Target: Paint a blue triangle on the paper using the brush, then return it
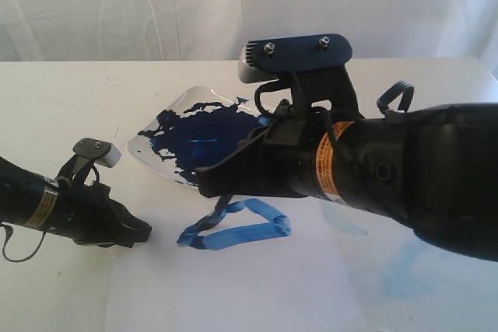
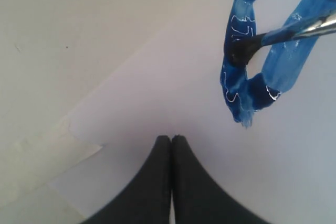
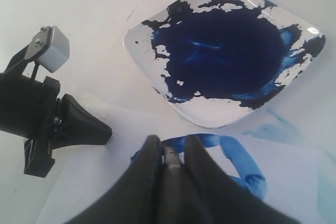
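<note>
Tabletop bears paper, paint dish; right arm covers most of brush.

streaky blue triangle, white paper

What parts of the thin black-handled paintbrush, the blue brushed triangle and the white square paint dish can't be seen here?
Thin black-handled paintbrush: handle cut by the left wrist view's edge; bristles behind the right gripper, right wrist view.
Blue brushed triangle: runs off the left wrist view's edge; partly behind that gripper, right wrist view.
White square paint dish: right part behind the right arm, exterior view.
</note>
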